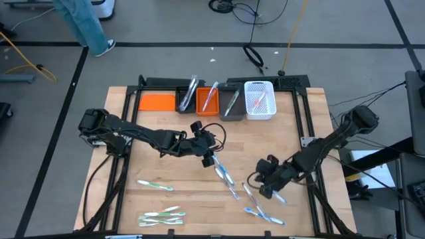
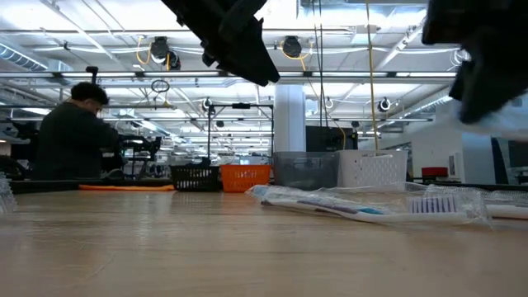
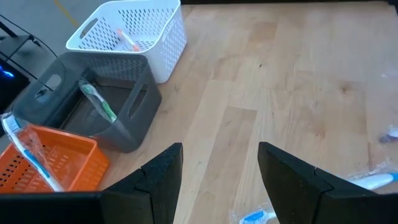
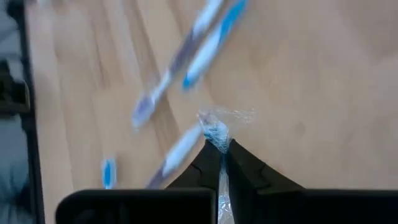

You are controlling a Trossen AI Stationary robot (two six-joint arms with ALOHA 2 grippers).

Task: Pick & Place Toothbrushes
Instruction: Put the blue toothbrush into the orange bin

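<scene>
Several toothbrushes in clear wrappers lie on the wooden table: blue ones (image 1: 226, 176) (image 1: 262, 214) in the middle and green ones (image 1: 155, 184) (image 1: 161, 216) at the near left. My right gripper (image 4: 221, 152) hangs over the near right part of the table, shut on a blue-accented wrapped toothbrush (image 4: 216, 132). My left gripper (image 3: 217, 180) hovers open over the table's middle (image 1: 207, 151) with nothing between its fingers. Along the far edge, the dark bin (image 1: 189, 98), orange bin (image 1: 207, 99), grey bin (image 3: 93, 106) and white basket (image 3: 130, 31) each hold a toothbrush. My right gripper pinches the wrapped toothbrush between its two fingertips (image 4: 239, 163), close to one end. A crumpled bit of wrapper with a blue spot (image 4: 217, 127) sticks out just past the tips. The fingers slant down from the table's right side. The toothbrush looks lifted off the table.
A flat orange lid (image 1: 157, 101) lies left of the bins. A wrapped toothbrush (image 2: 363, 206) lies across the middle in the low view. Bare wood (image 1: 146, 153) is open at the left. A person sits in the room behind (image 2: 74, 132).
</scene>
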